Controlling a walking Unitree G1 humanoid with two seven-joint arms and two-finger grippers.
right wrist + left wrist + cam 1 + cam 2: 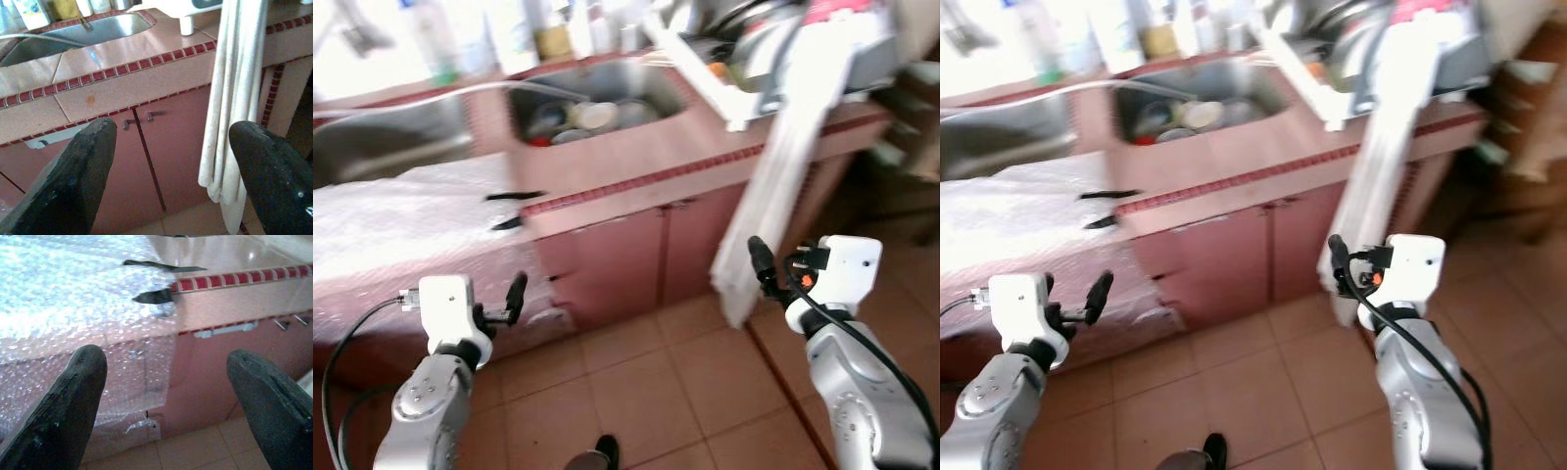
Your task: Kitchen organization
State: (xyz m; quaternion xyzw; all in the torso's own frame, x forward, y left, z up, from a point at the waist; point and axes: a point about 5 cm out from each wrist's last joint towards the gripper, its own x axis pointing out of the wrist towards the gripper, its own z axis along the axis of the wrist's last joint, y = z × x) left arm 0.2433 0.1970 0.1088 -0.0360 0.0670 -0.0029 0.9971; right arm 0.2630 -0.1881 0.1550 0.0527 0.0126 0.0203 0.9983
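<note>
A pink tiled counter (636, 162) holds a steel sink (592, 108) with several dishes in it. To its right stands a white dish rack (744, 73) loaded with dishes, and a long white towel (778, 186) hangs from it past the cabinet doors (641, 259). My left gripper (166, 357) is open and empty, held low in front of the bubble wrap (401, 220) that covers the counter's left part. My right gripper (171, 127) is also open and empty, held before the cabinet beside the towel (234, 103).
Two dark flat objects (156, 281) lie at the bubble wrap's edge on the counter. Bottles (509, 34) line the bright back ledge behind the sink. Terracotta floor tiles (685, 382) stretch between me and the cabinets. A dark shoe-like shape (597, 455) is at the bottom.
</note>
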